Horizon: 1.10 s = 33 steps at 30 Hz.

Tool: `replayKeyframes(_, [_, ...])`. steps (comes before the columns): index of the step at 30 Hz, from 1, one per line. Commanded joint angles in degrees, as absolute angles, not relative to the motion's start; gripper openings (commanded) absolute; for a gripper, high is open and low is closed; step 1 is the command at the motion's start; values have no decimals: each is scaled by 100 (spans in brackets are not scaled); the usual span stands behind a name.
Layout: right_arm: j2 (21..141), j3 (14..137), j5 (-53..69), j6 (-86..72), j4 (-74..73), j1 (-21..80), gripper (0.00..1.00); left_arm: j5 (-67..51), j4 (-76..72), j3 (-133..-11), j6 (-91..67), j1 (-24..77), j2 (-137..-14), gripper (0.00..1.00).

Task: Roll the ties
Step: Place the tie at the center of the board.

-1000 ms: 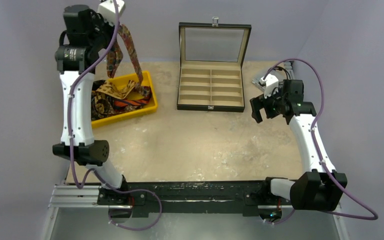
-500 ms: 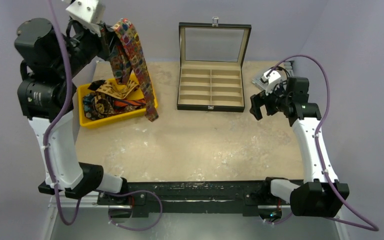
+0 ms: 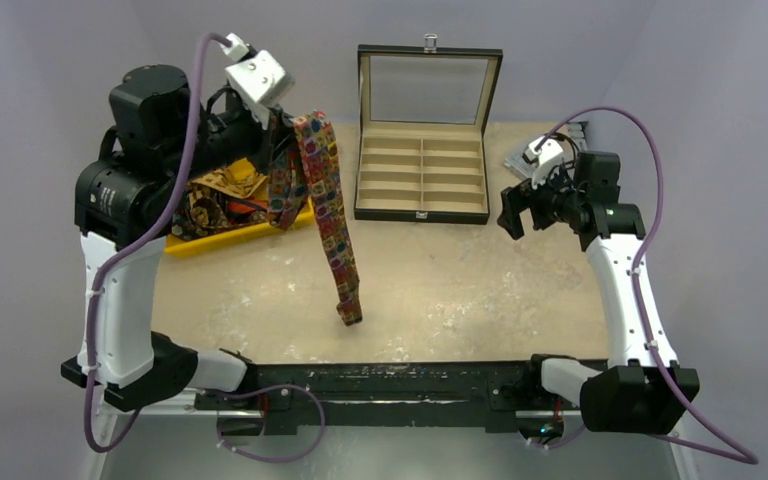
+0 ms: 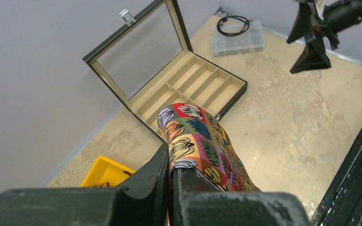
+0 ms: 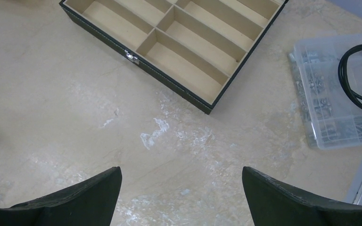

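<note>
The tie (image 3: 328, 212) is multicoloured floral; bin (image 3: 228, 236) yellow; case (image 3: 422, 213) black

Top view overhead, wide — both wrist views close, oblique, sharing box (image 5: 184, 63).

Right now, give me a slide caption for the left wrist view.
Left gripper pinches the floral tie, with the open compartment case beyond.

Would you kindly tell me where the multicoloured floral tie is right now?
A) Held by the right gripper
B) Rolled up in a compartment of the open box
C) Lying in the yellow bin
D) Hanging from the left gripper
D: the floral tie is clamped in the left gripper and dangles freely from it, while the right gripper is open and holds nothing.
</note>
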State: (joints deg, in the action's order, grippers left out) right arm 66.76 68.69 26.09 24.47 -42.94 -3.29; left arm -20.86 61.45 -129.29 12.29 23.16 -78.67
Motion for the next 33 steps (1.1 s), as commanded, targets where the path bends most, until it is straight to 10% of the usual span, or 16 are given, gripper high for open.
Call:
replayKeyframes(1, [6662,7103,2518,2293,-4478,-378,98,-1693,6255,-12828,1952,3100,-7757,0])
replayKeyframes(13, [7007,7156,2841,2099,-4702,-786,98,-916,6283,-14812,1058,4832,-9089,0])
replayKeyframes(20, [6917,7100,2988,2378,-5030,-1036,98,-1586,5550,-11212,961,3001,-7346,0])
replayKeyframes(28, [6841,7221,3032,2560,-5384,-1318,98,-1583,6276,-6544,5765,890,-5846,93])
replayKeyframes(33, [7039,7593,3422,2344,-5614,-1768,98,-1465,5870,-6972,5204,2696,-6209,100])
